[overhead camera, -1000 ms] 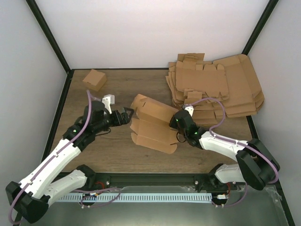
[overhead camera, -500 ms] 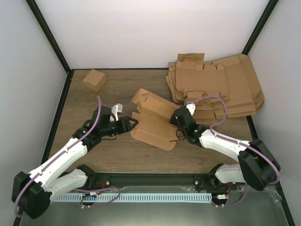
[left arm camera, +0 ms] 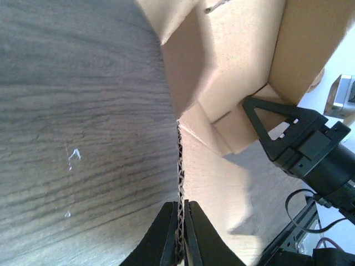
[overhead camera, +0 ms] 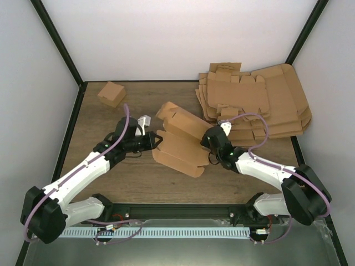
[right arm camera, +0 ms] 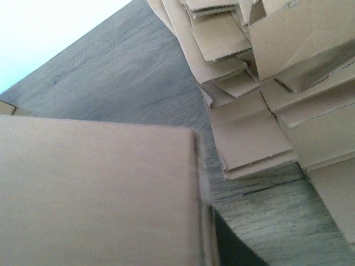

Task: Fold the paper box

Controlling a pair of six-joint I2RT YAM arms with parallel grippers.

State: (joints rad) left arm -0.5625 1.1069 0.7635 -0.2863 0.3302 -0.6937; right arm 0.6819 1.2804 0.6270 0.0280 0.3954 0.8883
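Though spread earlier, the left fingers (left arm camera: 166,235) now pinch the paper box (overhead camera: 180,148) at 9 o'clock. The right fingers (left arm camera: 269,123) pinch its opposite wall.

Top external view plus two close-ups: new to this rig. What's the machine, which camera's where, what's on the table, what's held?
Two white robot arms are bolted at the near edge of the table. The wide picture looks down from above and behind them; each close-up comes from a wrist camera. In view: a stack of flat cardboard blanks, a small folded box and, mid-table, the half-folded paper box. The left gripper is shut on its left edge, the right gripper on its right side.
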